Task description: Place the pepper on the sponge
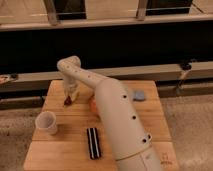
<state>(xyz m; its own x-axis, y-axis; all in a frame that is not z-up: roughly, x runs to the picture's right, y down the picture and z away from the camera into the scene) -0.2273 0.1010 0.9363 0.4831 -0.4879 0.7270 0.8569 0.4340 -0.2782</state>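
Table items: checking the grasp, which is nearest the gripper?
The dark red pepper, right at the gripper, back-left on the table; white cup, black bar and sponge lie farther.

The end effector [69, 98] is gripping the pepper [66, 102] near the counter's [60, 150] far-left corner, well apart from the sponge [138, 95].
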